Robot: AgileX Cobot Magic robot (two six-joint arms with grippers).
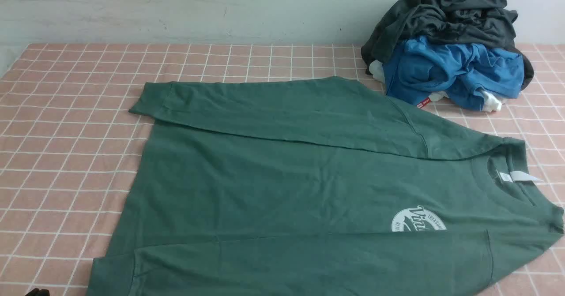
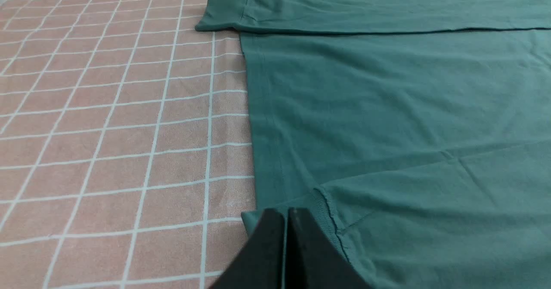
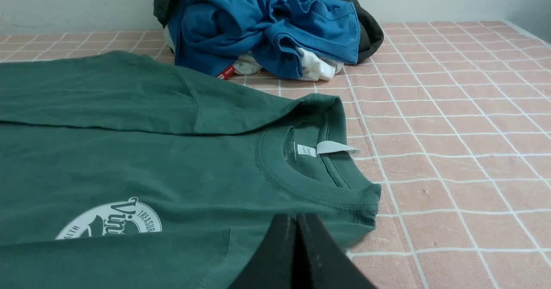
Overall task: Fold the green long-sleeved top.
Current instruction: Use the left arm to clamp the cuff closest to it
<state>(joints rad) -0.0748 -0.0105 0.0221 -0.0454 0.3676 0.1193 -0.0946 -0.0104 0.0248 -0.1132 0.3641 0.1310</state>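
Front view: green fabric long-sleeved top (image 1: 309,177) lies crosswise; left jaws at hem (image 2: 258,129), right jaws beside collar (image 3: 327,190), both pressed together.

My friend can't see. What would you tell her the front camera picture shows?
A green long-sleeved top lies flat on a pink checked cloth, both sleeves folded across its body and its collar toward the robot's right. A heap of dark grey, blue and white clothes sits by the wall at the far right.
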